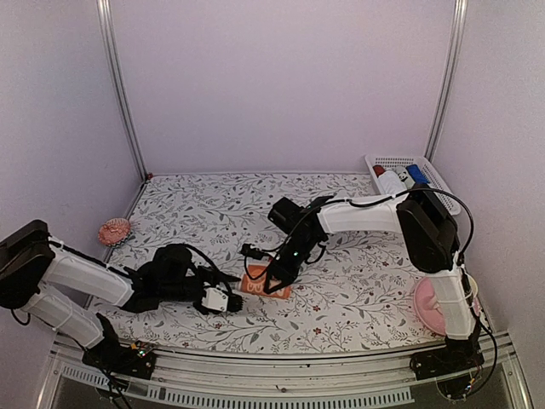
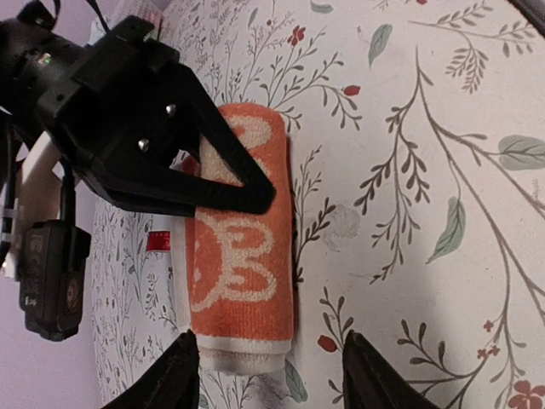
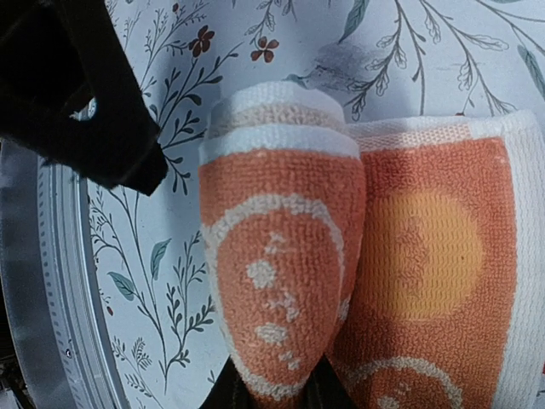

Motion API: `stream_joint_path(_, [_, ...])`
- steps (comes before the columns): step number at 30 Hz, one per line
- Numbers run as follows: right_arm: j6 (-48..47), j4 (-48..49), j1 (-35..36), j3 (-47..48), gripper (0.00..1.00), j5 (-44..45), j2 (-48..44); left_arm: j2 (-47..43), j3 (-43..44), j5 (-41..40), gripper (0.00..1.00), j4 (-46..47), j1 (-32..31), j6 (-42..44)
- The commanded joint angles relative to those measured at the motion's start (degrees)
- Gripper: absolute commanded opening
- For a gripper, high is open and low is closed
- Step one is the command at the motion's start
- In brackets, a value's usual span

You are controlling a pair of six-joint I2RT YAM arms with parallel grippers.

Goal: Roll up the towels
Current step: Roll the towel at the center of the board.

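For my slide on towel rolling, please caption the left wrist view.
Right gripper pinches the orange towel on a floral tablecloth; the open left gripper hovers at its end.

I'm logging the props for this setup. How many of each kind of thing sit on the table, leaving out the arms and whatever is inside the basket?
Orange towel: 1
White basket: 1
Pink plate: 1
Pink round item: 1
Total: 4
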Motion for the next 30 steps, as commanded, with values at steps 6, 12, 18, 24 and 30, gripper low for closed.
stream_joint_path(6, [1.17,-1.67,0.15,1.09,0.18,-3.63,3.95,11.81,3.2,-15.2,0.57,12.06,-7.41,2.1])
stream_joint_path(12, [0.33,-2.37,0.16,1.03,0.18,-4.01,4.07,16.68,4.22,-19.9,0.49,15.36,-8.41,2.86])
stream_joint_path(18, [-0.63,-2.92,0.19,1.1,0.18,-4.59,4.21,19.58,5.31,-22.43,0.22,15.45,-8.55,3.42])
stream_joint_path(24, [-1.1,-3.33,-0.11,0.95,0.24,-4.23,3.83,20.28,7.6,-22.05,0.0,8.58,-8.67,2.13])
stream_joint_path(30, [-1.6,-3.36,-1.05,-0.69,0.36,-1.9,-1.37,16.56,11.36,-15.11,0.0,-8.2,-7.86,-1.15])
